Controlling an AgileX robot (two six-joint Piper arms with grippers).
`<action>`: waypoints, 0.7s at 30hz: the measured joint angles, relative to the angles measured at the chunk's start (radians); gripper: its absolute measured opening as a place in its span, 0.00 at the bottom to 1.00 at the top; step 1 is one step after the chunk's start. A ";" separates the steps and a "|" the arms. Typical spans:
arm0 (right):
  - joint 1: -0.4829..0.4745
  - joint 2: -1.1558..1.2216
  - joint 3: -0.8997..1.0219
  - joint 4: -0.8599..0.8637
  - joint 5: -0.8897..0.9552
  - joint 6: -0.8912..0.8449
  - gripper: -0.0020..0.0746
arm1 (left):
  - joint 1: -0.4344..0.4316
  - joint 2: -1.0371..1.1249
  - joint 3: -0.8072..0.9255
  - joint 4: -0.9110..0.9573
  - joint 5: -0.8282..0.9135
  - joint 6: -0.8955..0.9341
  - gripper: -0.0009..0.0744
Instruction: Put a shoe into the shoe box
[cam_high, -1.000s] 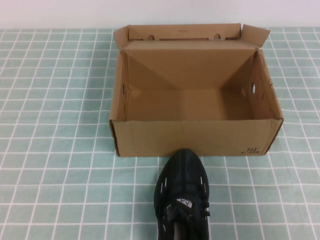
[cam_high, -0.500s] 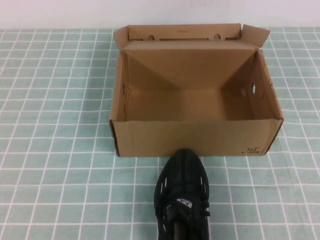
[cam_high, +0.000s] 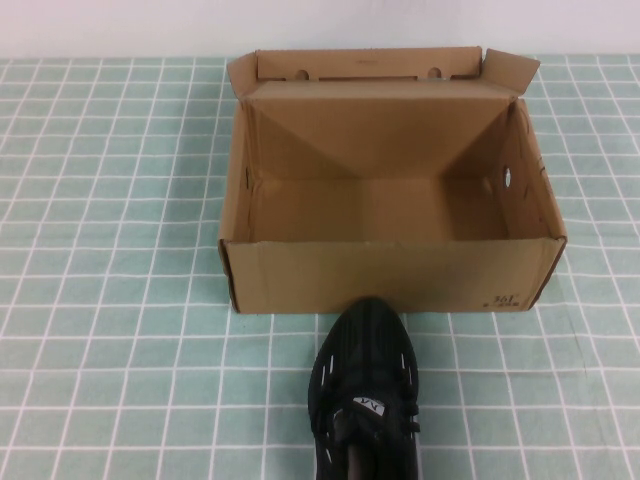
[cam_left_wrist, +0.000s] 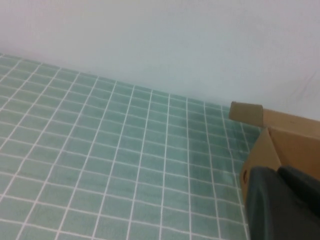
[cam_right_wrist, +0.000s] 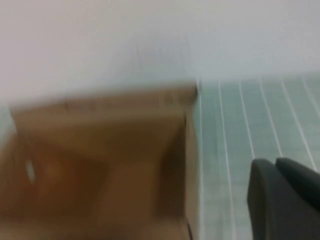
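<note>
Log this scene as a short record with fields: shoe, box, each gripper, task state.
shoe: black sneaker on the tiled table, outside the box, toe at the middle of the box's front wall
shoe box: brown cardboard, lid flipped open at the back, nothing inside
left gripper: out of the high view; its wrist view shows dark fingers near a box corner, fingers close together
right gripper: out of the high view; its wrist view looks into the open box
task state: shoe not yet gripped or boxed
</note>
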 joint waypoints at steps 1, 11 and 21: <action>0.000 0.008 0.000 0.009 0.041 -0.037 0.02 | 0.000 0.000 0.000 0.000 0.007 0.000 0.01; 0.033 0.275 -0.108 0.365 0.470 -0.702 0.02 | 0.000 0.000 0.000 0.000 0.023 0.016 0.01; 0.460 0.564 -0.281 0.279 0.521 -0.773 0.08 | 0.000 0.000 0.000 0.000 0.025 0.018 0.01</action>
